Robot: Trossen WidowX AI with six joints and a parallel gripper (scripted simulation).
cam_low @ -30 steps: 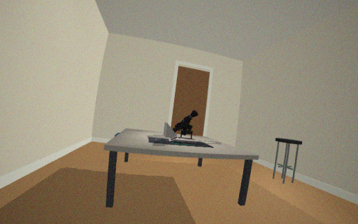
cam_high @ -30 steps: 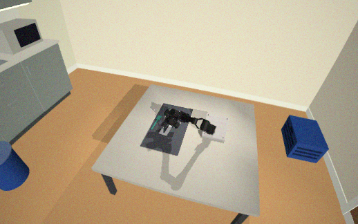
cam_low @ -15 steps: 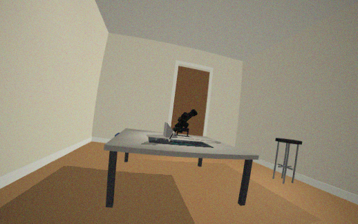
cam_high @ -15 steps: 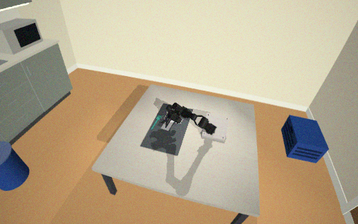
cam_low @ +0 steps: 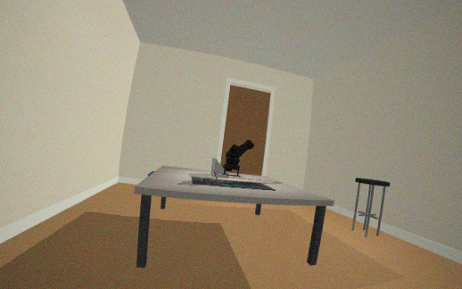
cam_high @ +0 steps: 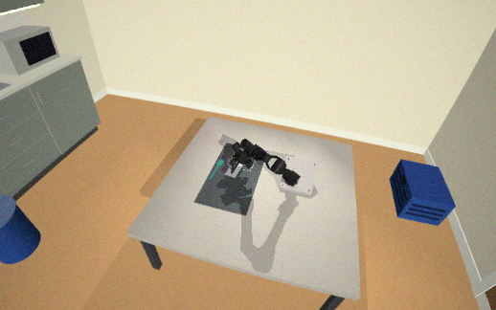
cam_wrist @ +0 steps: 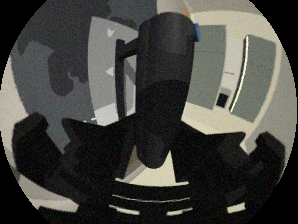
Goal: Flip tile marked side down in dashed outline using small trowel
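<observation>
My gripper point(cam_wrist: 153, 115) point(cam_high: 239, 160) is shut on the trowel's thick black handle point(cam_wrist: 164, 60), which stretches up the wrist view from between the fingers. A grey panel shows alongside the handle, with the mat on its far side. In the top view the trowel is over the back half of the dark mat point(cam_high: 208, 198). Part of the dashed outline shows beside the gripper. I cannot make out the tile or its marked side for certain; the gripper, trowel and shadows cover that area.
A teal long-handled object point(cam_high: 216, 169) lies on the mat's left side. The white base plate point(cam_high: 306, 174) is at the right of the table point(cam_high: 316, 239). A grey upright panel point(cam_low: 216, 168) shows beside the arm point(cam_low: 241, 151); I cannot tell what it is. Arm shadows cross the mat.
</observation>
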